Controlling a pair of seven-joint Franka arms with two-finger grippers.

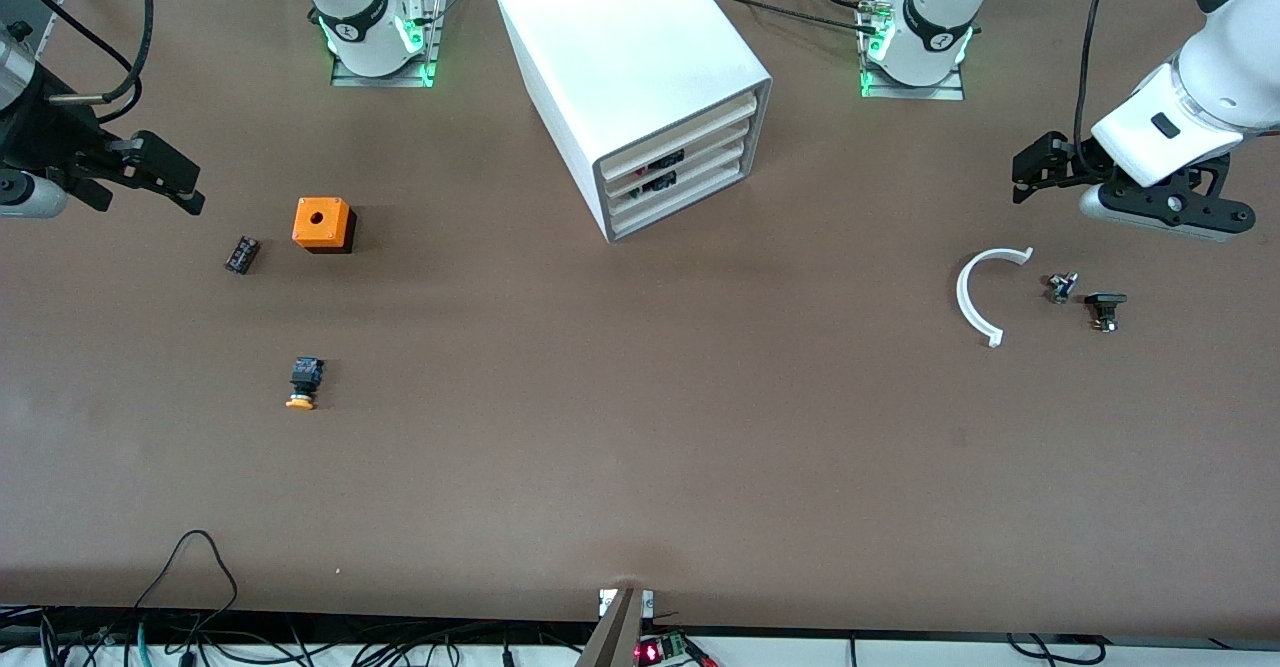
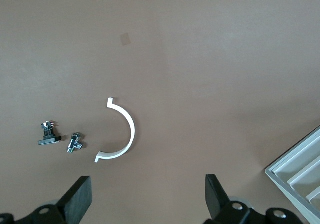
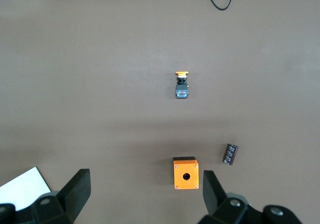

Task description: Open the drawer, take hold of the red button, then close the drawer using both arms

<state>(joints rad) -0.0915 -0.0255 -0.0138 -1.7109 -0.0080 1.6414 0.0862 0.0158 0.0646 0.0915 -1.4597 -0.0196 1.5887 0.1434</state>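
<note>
Right gripper [image 1: 185, 187] hangs over the worktop [image 1: 640, 427] at the right arm's end, jaws apart and empty. Near it lie a small black component [image 1: 241, 254] and an orange box with a hole [image 1: 323, 224]; a yellow-orange-capped button [image 1: 304, 383] lies nearer the camera. White cabinet [image 1: 640, 77] stands mid-worktop, all three drawers shut; middle drawer [image 1: 680, 175] shut, red button not visible. White curved clip [image 1: 975, 297], small metal fitting [image 1: 1061, 287] and black part [image 1: 1105, 309] lie below the left gripper [image 1: 1030, 169], jaws apart, empty.
</note>
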